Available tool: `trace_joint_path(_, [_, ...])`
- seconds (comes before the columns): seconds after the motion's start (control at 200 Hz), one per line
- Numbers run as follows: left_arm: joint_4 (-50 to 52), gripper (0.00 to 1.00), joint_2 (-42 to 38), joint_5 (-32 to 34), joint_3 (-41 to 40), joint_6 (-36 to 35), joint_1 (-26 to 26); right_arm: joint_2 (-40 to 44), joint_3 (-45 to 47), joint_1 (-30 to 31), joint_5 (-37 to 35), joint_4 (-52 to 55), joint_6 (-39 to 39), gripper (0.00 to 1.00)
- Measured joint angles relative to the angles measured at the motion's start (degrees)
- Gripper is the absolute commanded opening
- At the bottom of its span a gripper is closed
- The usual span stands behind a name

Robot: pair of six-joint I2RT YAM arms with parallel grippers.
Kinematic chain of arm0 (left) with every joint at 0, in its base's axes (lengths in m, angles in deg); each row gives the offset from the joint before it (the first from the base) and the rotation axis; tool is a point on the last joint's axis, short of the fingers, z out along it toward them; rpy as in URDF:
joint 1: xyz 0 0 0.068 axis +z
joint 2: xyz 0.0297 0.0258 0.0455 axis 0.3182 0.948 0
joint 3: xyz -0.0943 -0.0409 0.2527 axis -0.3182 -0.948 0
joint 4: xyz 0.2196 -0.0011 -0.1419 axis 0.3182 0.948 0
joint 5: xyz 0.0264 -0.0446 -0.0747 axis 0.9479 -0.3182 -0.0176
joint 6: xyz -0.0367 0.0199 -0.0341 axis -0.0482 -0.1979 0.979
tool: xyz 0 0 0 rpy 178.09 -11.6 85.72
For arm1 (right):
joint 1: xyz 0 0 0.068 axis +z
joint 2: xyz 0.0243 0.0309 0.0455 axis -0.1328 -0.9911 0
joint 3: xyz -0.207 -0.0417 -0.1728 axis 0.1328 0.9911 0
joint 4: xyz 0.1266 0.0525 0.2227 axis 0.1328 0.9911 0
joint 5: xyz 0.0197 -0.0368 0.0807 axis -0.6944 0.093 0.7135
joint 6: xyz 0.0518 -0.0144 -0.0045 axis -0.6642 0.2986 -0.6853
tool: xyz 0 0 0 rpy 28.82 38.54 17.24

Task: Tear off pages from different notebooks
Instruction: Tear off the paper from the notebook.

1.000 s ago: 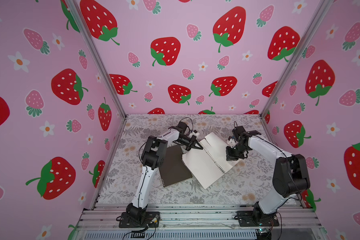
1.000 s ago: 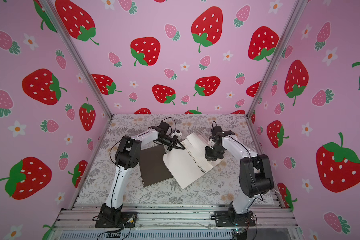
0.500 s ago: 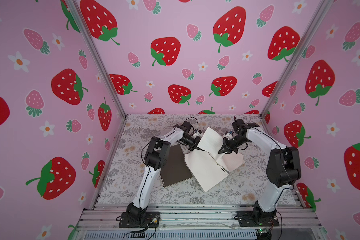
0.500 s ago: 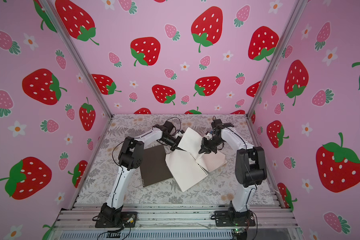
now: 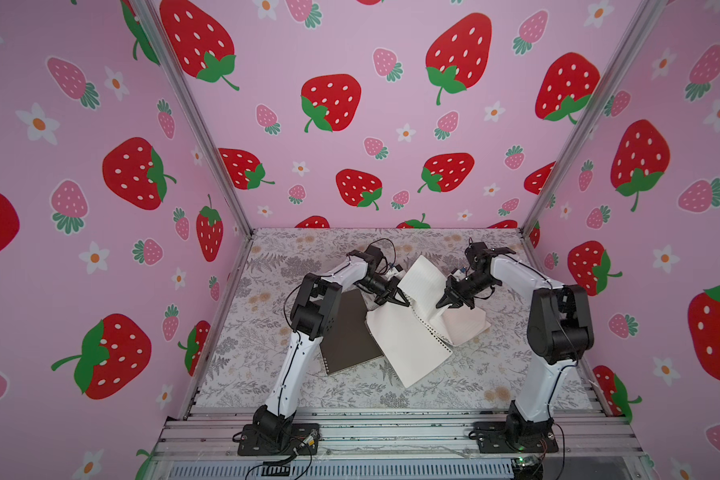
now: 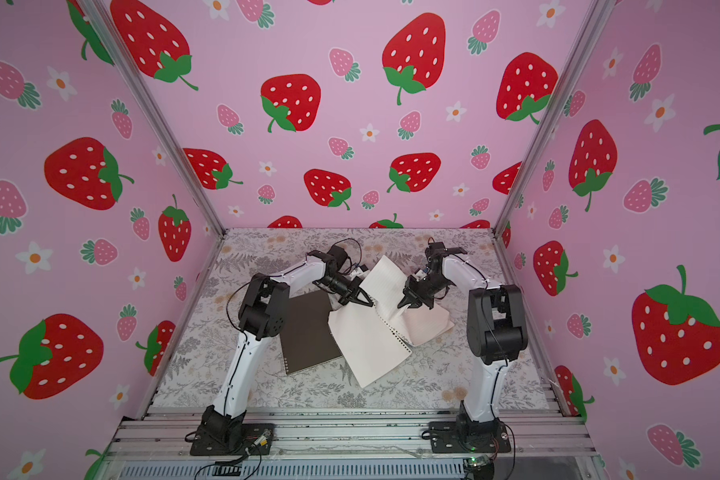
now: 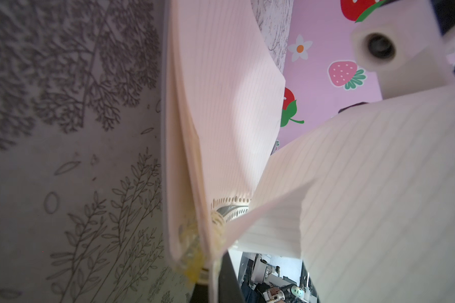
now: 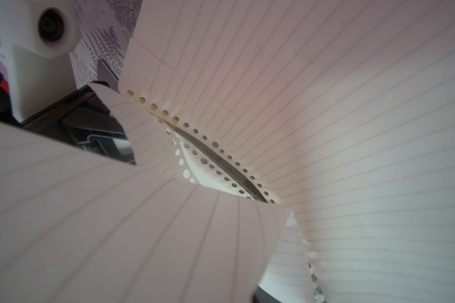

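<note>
While the left gripper [image 5: 400,300] is clenched on the open cream notebook [image 5: 408,349], lying on the desk [image 5: 267,361] against the closed dark notebook [image 5: 350,336], the right gripper [image 5: 443,302] grasps a raised page [image 5: 422,280], so the tear looks underway and next needs a steady outward pull.

Both arms show low in both top views, the left arm [image 5: 290,370] left of centre and the right arm [image 5: 538,388] further right. Each has slim white links, chunky black joints [image 5: 314,307] and a black base plate [image 5: 275,436]. Thin black cables [image 5: 385,245] loop near the wrists. The left gripper [image 5: 404,302] and right gripper [image 5: 440,304] are black and pointed. A white camera block [image 8: 50,25] with a round dark lens sits upper left in the right wrist view.
</note>
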Motion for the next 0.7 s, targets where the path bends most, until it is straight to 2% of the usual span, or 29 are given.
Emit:
trace_joint_path(0.18, [0.37, 0.00, 0.09, -0.02, 0.00, -0.04, -0.04, 6.19, 6.82, -2.62, -2.32, -3.91, -1.81, 0.00])
trace_joint_path(0.315, [0.11, 0.00, 0.11, -0.26, 0.00, 0.26, -0.04, 9.57, 7.67, -4.52, -1.27, -6.69, -3.85, 0.00])
trace_joint_path(0.7, [-0.09, 0.00, 0.11, 0.92, 0.09, 0.26, 0.39, 4.33, 6.88, -4.55, 8.70, -15.80, -12.48, 0.00])
